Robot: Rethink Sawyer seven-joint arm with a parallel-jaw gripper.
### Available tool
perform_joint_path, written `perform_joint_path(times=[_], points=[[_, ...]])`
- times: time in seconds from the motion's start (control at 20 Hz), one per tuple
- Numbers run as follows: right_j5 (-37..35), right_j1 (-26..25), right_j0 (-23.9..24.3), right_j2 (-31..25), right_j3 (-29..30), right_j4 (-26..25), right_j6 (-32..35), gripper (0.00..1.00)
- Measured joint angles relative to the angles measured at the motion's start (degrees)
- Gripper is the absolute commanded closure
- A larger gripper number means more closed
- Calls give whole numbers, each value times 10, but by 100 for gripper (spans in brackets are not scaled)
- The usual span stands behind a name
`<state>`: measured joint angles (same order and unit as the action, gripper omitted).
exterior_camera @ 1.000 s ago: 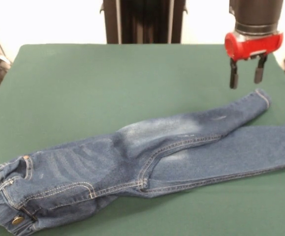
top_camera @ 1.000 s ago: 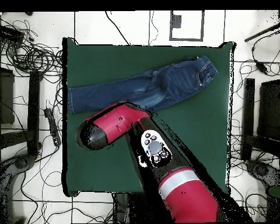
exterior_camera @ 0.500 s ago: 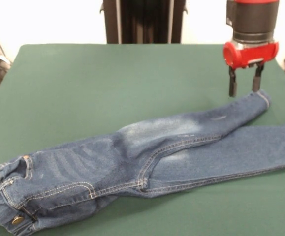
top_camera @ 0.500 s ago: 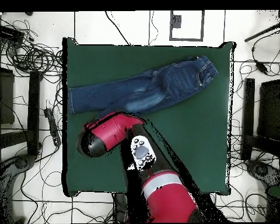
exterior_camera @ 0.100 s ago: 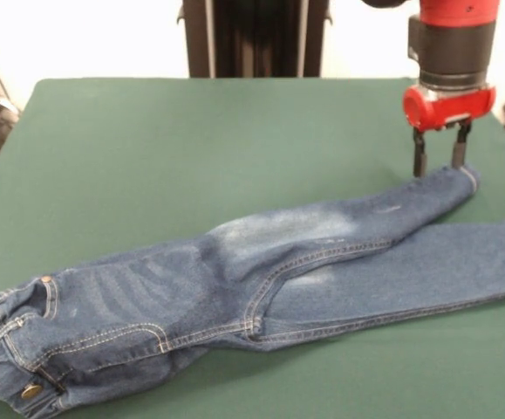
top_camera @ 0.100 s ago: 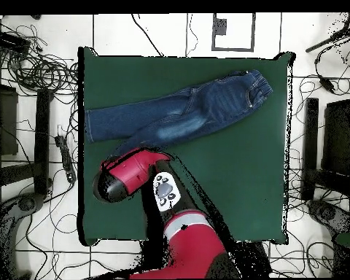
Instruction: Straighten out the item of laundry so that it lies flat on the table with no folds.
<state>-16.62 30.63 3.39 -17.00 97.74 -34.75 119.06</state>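
Lowering since a second ago, the gripper (exterior_camera @ 0.100 s ago: 440, 155) is now reaching down at the hem of the upper trouser leg, where before it was hanging clear above the cloth. Its two dark fingers (exterior_camera @ 0.100 s ago: 419, 154) are standing wide apart, holding nothing, with their tips just at the far edge of the cuff. Above them the red collar and black wrist are rising out of the top of the front view; in the overhead view the red arm (top_camera @ 0.100 s ago: 130, 171) is covering the gripper.

The jeans (exterior_camera @ 0.100 s ago: 261, 279) are lying along the near half of the table (exterior_camera @ 0.100 s ago: 191, 148), not moved from where they were. Their waistband and brass button (exterior_camera @ 0.100 s ago: 30, 391) are sitting at the front view's lower left. Both legs are stretching right, the upper one crossing over the lower near the thigh, so the garment is still lying partly folded.
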Motion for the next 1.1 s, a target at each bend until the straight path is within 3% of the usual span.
perform_joint_path(times=[0.7, 1.1], points=[[0, -4, -29, 35, 0, 36, 0, 0], [12, -31, -48, 57, -3, 40, 0, 0]])
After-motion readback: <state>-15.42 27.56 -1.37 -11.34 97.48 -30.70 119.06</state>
